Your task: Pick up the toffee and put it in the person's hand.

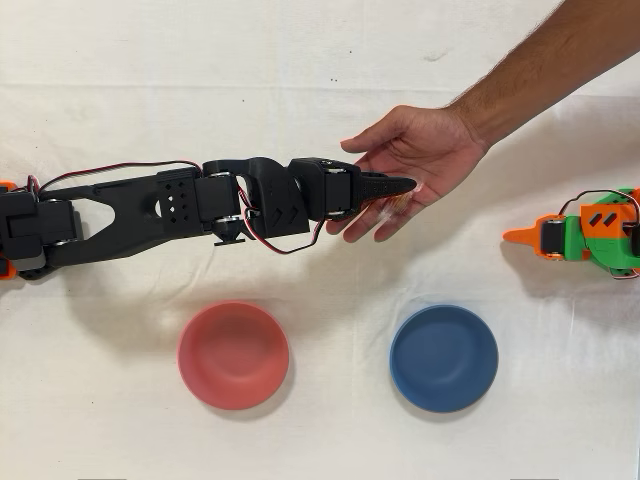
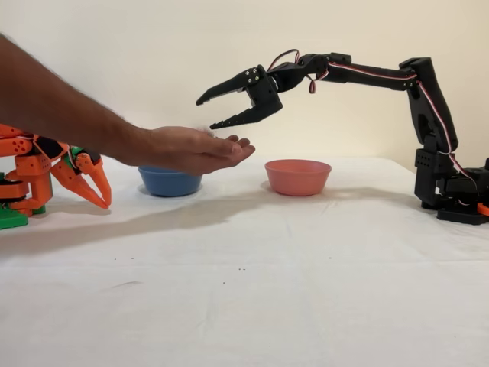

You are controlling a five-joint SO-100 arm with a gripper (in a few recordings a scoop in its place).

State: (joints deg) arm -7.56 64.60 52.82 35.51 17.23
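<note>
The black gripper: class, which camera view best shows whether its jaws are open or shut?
The fixed view. There the black gripper appears side-on, its jaws spread wide with bare wall between them, above the person's hand. In the overhead view the gripper looks like one dark wedge over the palm, so the jaw gap is hidden.

Toffee too small to tell; forearm [image 1: 560,55] cut off by edge.

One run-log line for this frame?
gripper: open, above person's hand | toffee: whitish speck on palm, unclear | bowls: untouched
</note>
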